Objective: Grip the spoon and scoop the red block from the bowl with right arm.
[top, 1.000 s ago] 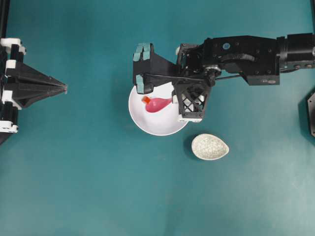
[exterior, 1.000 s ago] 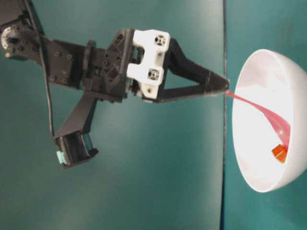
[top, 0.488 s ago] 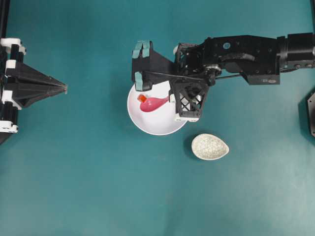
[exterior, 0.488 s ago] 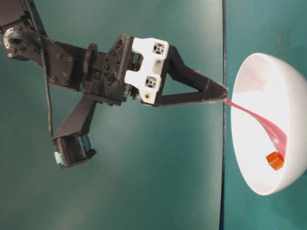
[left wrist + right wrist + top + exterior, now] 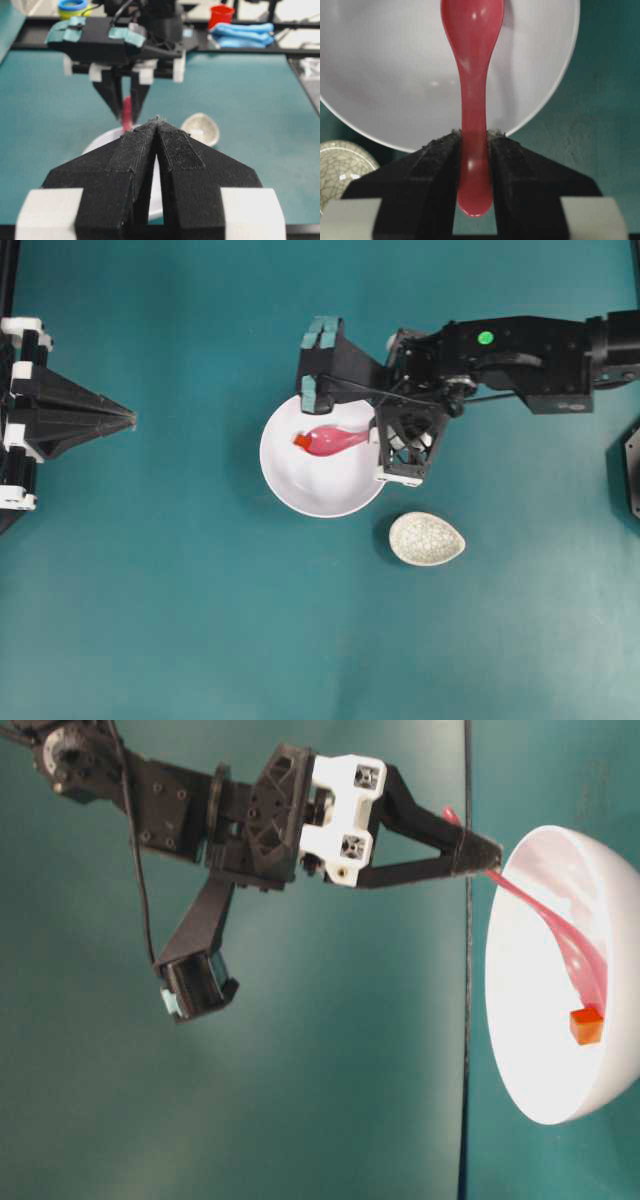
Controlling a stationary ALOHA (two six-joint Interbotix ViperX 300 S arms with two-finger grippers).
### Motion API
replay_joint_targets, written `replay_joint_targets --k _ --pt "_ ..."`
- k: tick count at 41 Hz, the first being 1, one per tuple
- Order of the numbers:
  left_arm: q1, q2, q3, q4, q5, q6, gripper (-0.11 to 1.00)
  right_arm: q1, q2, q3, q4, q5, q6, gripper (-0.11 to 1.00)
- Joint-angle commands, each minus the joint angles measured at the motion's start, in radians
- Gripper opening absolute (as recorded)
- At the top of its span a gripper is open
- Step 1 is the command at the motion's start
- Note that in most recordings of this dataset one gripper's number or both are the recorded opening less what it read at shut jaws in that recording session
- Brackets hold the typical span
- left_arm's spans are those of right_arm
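The white bowl point(image 5: 300, 500) sits mid-table. My right gripper point(image 5: 375, 433) reaches over its right rim and is shut on the handle of the pink-red spoon point(image 5: 332, 440), as the right wrist view shows at the gripper point(image 5: 474, 137) and spoon point(image 5: 472, 75). The spoon slopes down into the bowl point(image 5: 540, 1060). The tiny red block point(image 5: 300, 440) lies on the bowl's inner wall at the scoop's tip point(image 5: 587, 1025); the right wrist view does not show it. My left gripper point(image 5: 130, 420) rests shut at the far left, its tips point(image 5: 157, 120) together.
A small egg-shaped crackle-patterned dish point(image 5: 427, 538) stands just to the lower right of the bowl, also seen in the right wrist view point(image 5: 340, 165). Bare teal table surrounds both dishes. Beyond the table's far edge lie a red cup point(image 5: 220, 15) and blue items.
My right arm has shifted right and sunk a little, drawing the spoon back with it. The red block has moved slightly right, still at the scoop's tip. The left arm is unmoved.
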Motion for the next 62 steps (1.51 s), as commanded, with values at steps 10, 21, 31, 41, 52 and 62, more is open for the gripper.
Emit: replay_joint_targets --k 10,21,31,41,52,62 --pt "-0.002 0.008 -0.017 0.002 -0.009 0.002 0.01 0.018 -0.057 0.032 -0.002 -0.087 0.037 0.25" --pt "-0.002 0.008 -0.017 0.002 -0.009 0.002 0.01 0.028 -0.06 0.034 -0.006 -0.063 0.025 0.25" --pt "-0.002 0.009 -0.017 0.002 -0.009 0.002 0.01 0.025 -0.08 -0.006 -0.064 0.114 0.023 0.25" --pt "-0.002 0.011 -0.017 0.0 -0.011 0.002 0.01 0.026 -0.087 -0.066 -0.055 0.216 0.021 0.25" --pt "-0.002 0.011 -0.017 0.002 -0.011 0.002 0.01 0.026 -0.087 -0.1 0.003 0.273 0.02 0.25" --pt "-0.002 0.011 -0.017 0.002 -0.011 0.005 0.01 0.028 -0.049 -0.149 0.066 0.314 0.017 0.25"
